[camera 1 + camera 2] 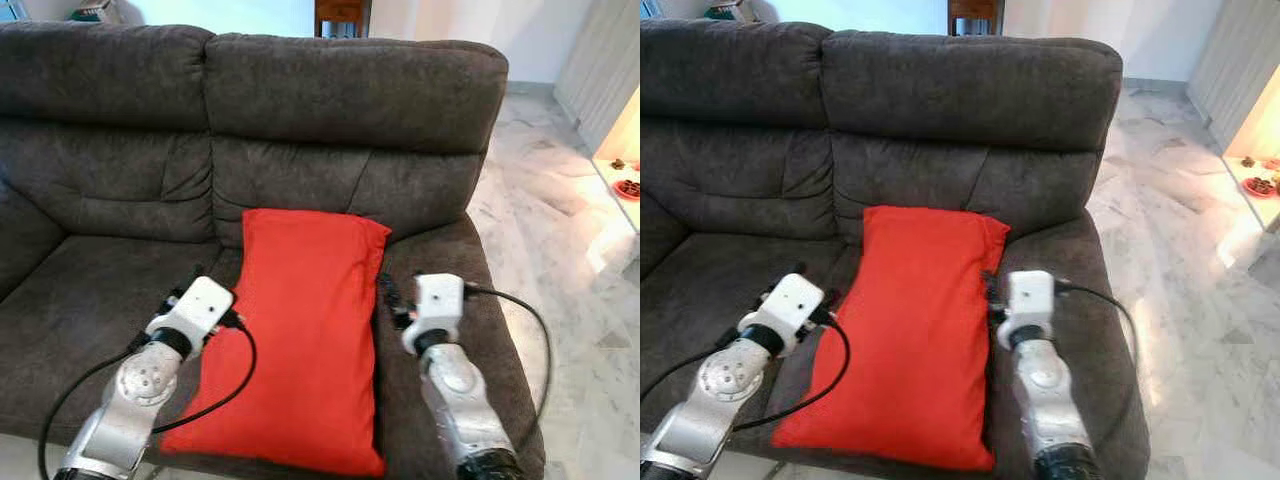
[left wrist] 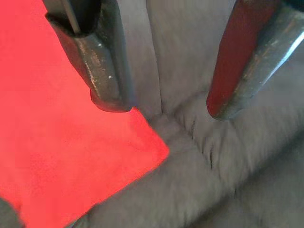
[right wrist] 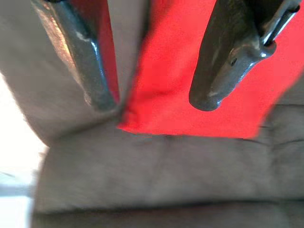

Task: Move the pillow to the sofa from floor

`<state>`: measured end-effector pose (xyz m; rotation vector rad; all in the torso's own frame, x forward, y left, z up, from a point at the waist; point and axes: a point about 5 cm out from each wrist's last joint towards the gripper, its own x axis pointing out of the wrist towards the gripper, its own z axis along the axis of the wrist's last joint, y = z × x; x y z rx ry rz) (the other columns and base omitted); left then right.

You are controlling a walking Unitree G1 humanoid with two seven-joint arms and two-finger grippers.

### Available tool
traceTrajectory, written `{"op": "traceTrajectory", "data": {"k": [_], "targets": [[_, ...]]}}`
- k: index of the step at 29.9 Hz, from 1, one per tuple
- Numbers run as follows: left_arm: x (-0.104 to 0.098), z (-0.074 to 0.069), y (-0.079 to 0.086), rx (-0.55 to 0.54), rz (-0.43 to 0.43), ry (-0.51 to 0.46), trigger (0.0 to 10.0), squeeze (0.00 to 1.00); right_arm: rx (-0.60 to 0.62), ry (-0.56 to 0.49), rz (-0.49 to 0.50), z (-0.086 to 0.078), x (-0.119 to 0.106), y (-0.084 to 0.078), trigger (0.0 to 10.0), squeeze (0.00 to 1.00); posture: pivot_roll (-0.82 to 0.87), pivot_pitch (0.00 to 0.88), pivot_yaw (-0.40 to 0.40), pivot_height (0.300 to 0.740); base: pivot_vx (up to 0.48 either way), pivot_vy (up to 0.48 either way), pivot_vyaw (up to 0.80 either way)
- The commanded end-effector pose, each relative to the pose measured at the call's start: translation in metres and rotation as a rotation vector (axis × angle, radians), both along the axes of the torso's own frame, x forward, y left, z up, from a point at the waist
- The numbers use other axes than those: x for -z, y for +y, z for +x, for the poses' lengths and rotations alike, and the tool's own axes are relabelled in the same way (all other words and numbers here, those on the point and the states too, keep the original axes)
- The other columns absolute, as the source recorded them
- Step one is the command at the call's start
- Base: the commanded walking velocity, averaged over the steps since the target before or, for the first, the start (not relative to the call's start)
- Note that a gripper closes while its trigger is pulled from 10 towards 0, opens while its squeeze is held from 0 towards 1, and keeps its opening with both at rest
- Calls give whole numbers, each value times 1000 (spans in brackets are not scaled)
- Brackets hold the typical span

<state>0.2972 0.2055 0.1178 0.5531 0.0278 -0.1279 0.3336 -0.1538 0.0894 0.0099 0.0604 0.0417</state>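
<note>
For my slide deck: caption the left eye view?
Red pillow lies on the grey sofa, flanked by both grippers.

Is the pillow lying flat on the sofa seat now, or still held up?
Lying flat: the red pillow rests lengthwise on the sofa seat, top edge against the backrest. Left gripper and right gripper flank it, open.

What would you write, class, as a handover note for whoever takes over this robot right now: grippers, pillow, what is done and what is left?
Left gripper: open, empty, at the red pillow's left edge over the seat.
Right gripper: open, empty, at the pillow's right edge.
Pillow: lies flat on the seat of the grey sofa, far end against the backrest, near end at the seat's front edge.
Done: pillow is on the sofa, released.
Left: probably only to draw both arms back.
</note>
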Motion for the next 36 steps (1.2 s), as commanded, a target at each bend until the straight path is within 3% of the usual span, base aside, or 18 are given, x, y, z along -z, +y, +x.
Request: {"op": "traceTrajectory", "data": {"k": [1,5,11,12,15,21,25,26,31,36], "targets": [[40,-17,23,-98,-48,153,10000,0,92,126,-1,-20,35,-26,10000,0,63,103,5,740,0,0,0],[84,-42,45,-225,-95,311,10000,0,209,280,-72,-57,77,-67,10000,0,45,97,11,740,0,0,0],[122,-73,54,-298,-90,443,10000,0,481,507,-147,-127,119,-131,10000,0,30,62,23,740,0,0,0],[122,-73,54,-298,-90,443,10000,0,481,507,-147,-127,119,-131,10000,0,30,62,23,740,0,0,0],[144,-89,52,-289,-58,540,10000,0,546,602,-126,-155,133,-144,10000,0,7,18,33,740,0,0,0],[161,-92,42,-267,-69,627,10000,0,584,710,-61,-176,150,-141,10000,0,-10,0,46,740,0,0,0],[175,-99,37,-321,-124,706,10000,0,533,819,-15,-189,167,-118,10000,0,-21,0,41,740,0,0,0],[180,-106,36,-349,-143,737,10000,0,484,873,-14,-194,174,-105,10000,0,-20,0,40,740,0,0,0],[192,-120,31,-374,-174,816,10000,0,448,926,25,-200,182,-88,10000,0,-2,0,28,740,0,0,0],[197,-124,20,-293,-139,861,10000,0,403,926,29,-196,182,-83,10000,0,-16,0,31,740,0,0,0]]}}
